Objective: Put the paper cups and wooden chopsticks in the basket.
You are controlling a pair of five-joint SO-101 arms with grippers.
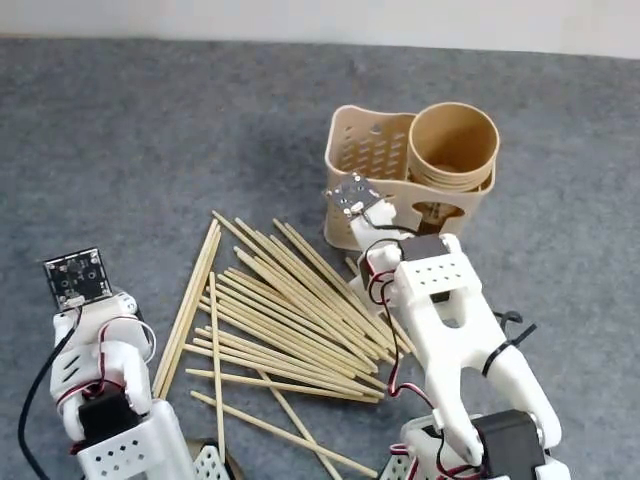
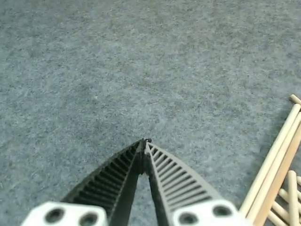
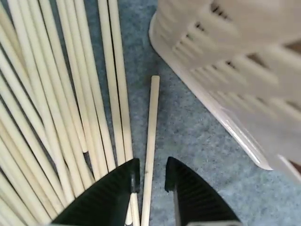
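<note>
Closest to the lens in the left wrist view, the left hand [image 2: 145, 141] has its two ribbed fingers [image 2: 113, 179] pressed together at the tips, gripping nothing, over the grey surface [image 2: 141, 66]. A few ends of the wooden chopsticks [image 2: 275, 172] lie off to one side, apart from the fingers.

Close up in the right wrist view, the right hand [image 3: 151, 164] is parted only narrowly. One chopstick [image 3: 151, 122] runs straight through the gap between its dark fingers [image 3: 188, 188] and lies flat on the surface; the gap is a little wider than the stick, so it is not clamped. Beside it the rest of the sticks fan out in a loose bundle, and the slotted wall of the basket [image 3: 211, 89] stands just past the stick's far end.

From the high view, the left arm [image 1: 105, 365] sits at the near left corner, beside the outermost sticks. The right arm [image 1: 445, 300] stretches from the near edge with its wrist just in front of the basket [image 1: 365, 150]. Between the two arms the chopsticks [image 1: 290, 310] lie scattered on the surface, mostly slanting the same way, a few crossing, all outside the basket. The beige basket stands upright behind the pile, and the paper cups [image 1: 452, 140], nested in one stack, stand upright in its right end, their rim above its wall
</note>
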